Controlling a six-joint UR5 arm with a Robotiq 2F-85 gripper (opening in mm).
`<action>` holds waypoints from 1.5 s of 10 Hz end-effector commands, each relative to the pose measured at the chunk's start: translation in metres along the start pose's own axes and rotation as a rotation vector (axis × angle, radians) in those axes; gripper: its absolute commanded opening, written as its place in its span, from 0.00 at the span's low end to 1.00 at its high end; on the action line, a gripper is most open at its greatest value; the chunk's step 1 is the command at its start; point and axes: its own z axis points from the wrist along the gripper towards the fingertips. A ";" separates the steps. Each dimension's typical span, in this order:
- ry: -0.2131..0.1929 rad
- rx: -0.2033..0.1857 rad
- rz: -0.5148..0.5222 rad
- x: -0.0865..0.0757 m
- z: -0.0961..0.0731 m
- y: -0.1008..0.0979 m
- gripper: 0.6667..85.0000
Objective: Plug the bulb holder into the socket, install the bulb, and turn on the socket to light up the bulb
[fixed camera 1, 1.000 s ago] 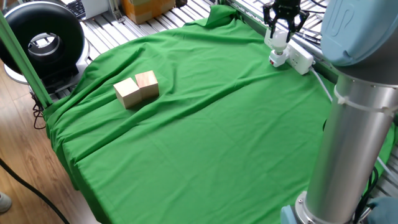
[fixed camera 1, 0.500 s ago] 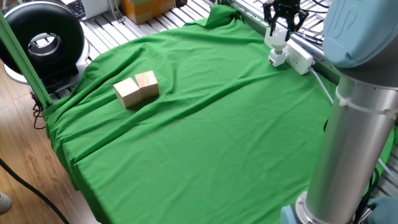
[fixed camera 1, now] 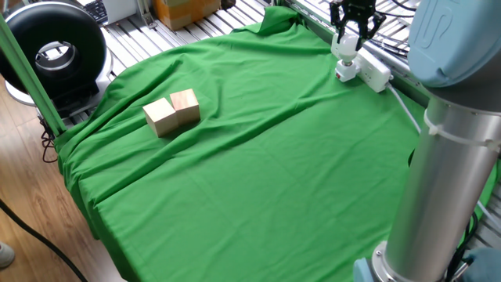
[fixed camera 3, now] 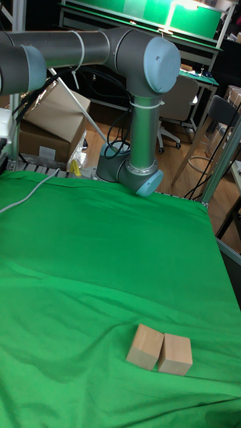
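Note:
At the top of the fixed view, right of centre, my gripper [fixed camera 1: 354,35] hangs over the end of the socket [fixed camera 1: 376,73], a white power strip on the green cloth. Its fingers close around the top of the bulb [fixed camera 1: 346,49], which stands upright. Directly under the bulb sits the bulb holder [fixed camera 1: 344,73], plugged into the long side of the socket, with a small red spot beside it. I cannot tell how deep the bulb's base sits in the holder. The tall fixed view shows the arm, the wooden blocks and the socket's white cable [fixed camera 3: 30,190]; the gripper lies beyond its left edge.
Two wooden blocks [fixed camera 1: 172,112] lie side by side on the left of the green cloth [fixed camera 1: 258,172]. My arm's grey column [fixed camera 1: 438,164] fills the right foreground. A black round device [fixed camera 1: 55,51] stands off the table's far left corner.
Gripper, bulb, holder and the socket's near end have all shifted slightly up and to the left in the picture. The blocks have not moved.

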 end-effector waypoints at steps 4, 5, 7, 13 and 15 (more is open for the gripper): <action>-0.041 0.027 0.023 -0.009 0.000 -0.006 0.00; -0.040 0.022 0.017 -0.007 0.002 -0.005 0.00; -0.033 -0.001 0.011 -0.003 0.007 0.000 0.00; 0.002 -0.007 0.054 -0.001 0.014 -0.002 0.00; 0.021 -0.014 0.106 -0.003 0.015 0.000 0.00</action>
